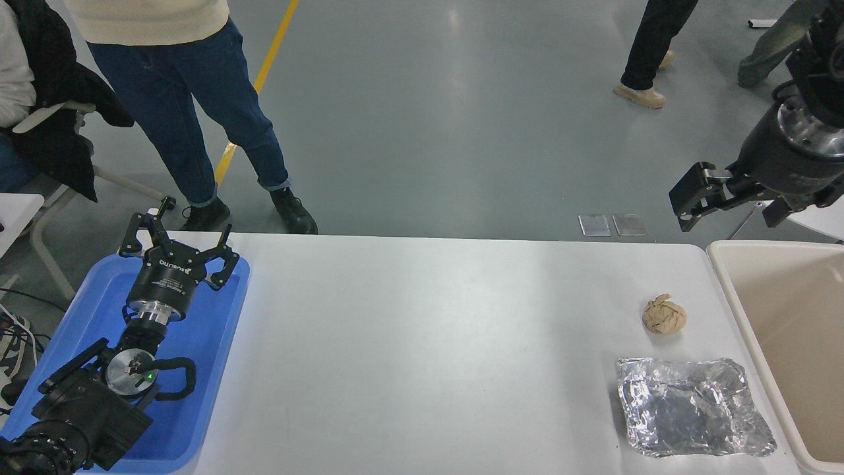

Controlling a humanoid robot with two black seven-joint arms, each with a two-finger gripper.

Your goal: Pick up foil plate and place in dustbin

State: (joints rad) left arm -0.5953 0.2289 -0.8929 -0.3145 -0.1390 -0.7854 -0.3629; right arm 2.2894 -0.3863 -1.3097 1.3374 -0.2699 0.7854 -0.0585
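The foil plate (pixel 692 408) is a crinkled silver tray lying flat on the white table (pixel 422 343) near its front right corner. The beige dustbin (pixel 738 310) stands right beside it at the table's right edge, its tan inside showing. My right gripper (pixel 689 198) hangs in the air at the upper right, above the table's far right corner and well above and behind the foil plate; it holds nothing that I can see. My left gripper (pixel 184 231) is parked open over the blue tray at the left.
A small tan crumpled paper ball (pixel 664 315) lies just behind the foil plate. A blue shallow tray (pixel 217 343) sits at the table's left under the left arm. People stand beyond the far edge, at the top left and top right.
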